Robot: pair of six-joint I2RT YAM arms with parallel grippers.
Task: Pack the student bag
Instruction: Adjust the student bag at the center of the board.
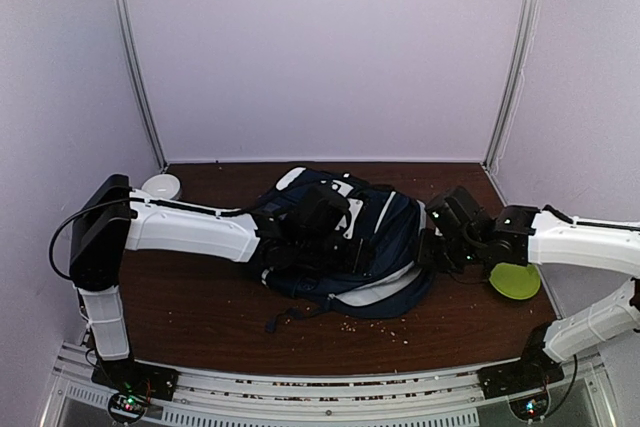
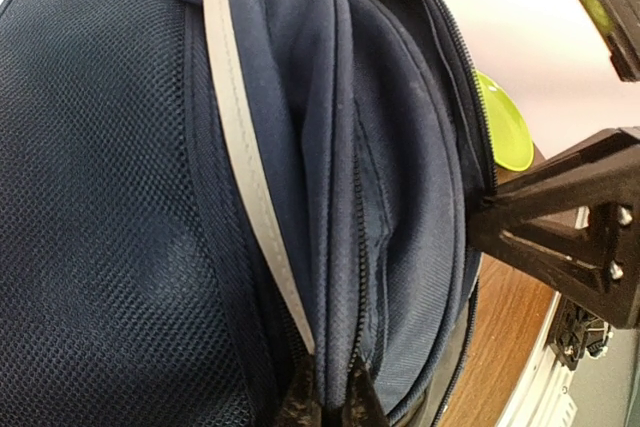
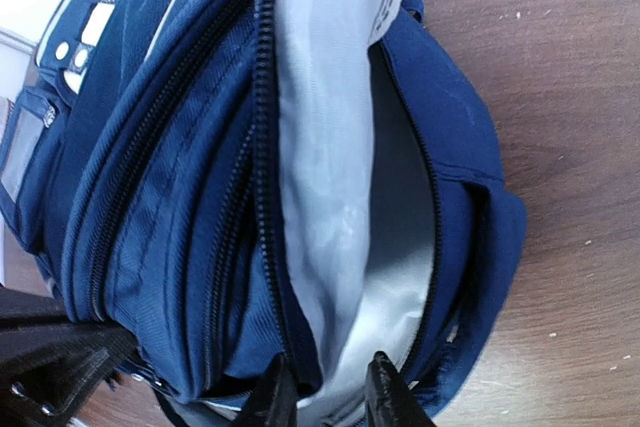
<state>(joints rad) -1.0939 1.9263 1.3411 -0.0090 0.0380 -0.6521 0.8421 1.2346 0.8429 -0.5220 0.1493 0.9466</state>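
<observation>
Two grippers, only one clamped on fabric: the left gripper point(image 2: 326, 405) pinches a navy fold, and the right gripper point(image 3: 330, 399) is open at the gaping, grey-lined opening. Between them one student bag point(image 1: 385, 247) lies mid-way across the table point(image 1: 200, 297). One green plate point(image 1: 515, 282) sits just right of it, and one white dish point(image 1: 161, 187) sits at the far left.
</observation>
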